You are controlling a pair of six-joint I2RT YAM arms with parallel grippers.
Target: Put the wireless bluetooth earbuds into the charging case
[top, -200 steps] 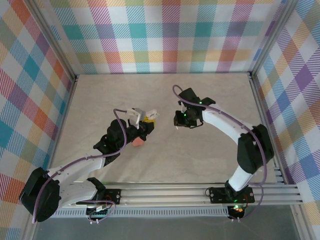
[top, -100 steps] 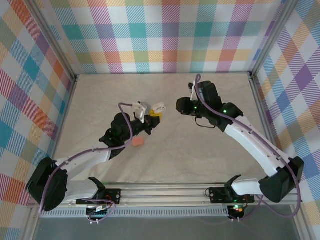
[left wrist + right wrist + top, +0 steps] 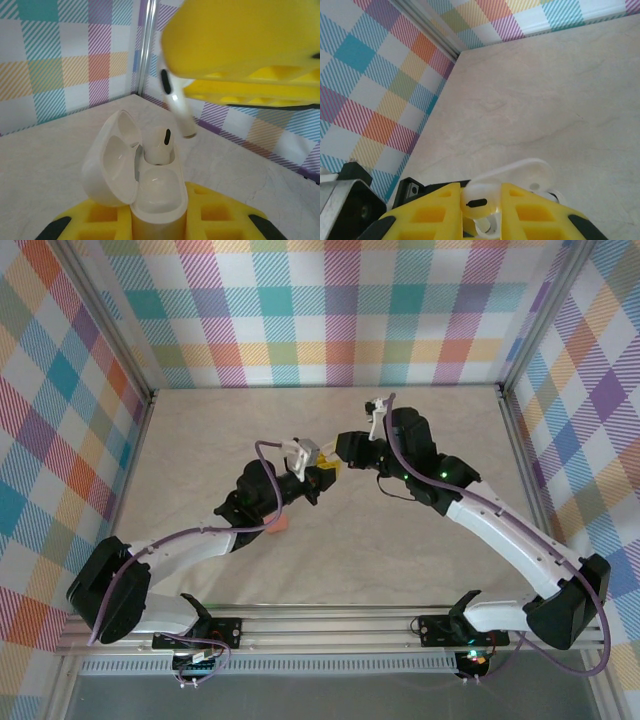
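Observation:
My left gripper [image 3: 157, 222] is shut on the open white charging case [image 3: 160, 190], held upright with its lid [image 3: 107, 165] swung to the left. One white earbud [image 3: 159, 145] sits in the case's far slot; the near slot is bare. My right gripper [image 3: 481, 206] is shut on a second white earbud [image 3: 479, 200]. In the left wrist view that earbud [image 3: 175, 100] hangs stem-down just above the case under the right gripper's yellow fingers [image 3: 240, 40]. From above, the left gripper [image 3: 322, 474] and the right gripper [image 3: 343, 448] meet at mid-table.
A salmon-pink case [image 3: 277, 527] lies on the beige table [image 3: 430, 540] under the left arm. Plaid walls with metal rails [image 3: 135, 440] close in the table on three sides.
The right arm swung left and brought its earbud over the case. The left gripper carried the case up and to the right to meet it.

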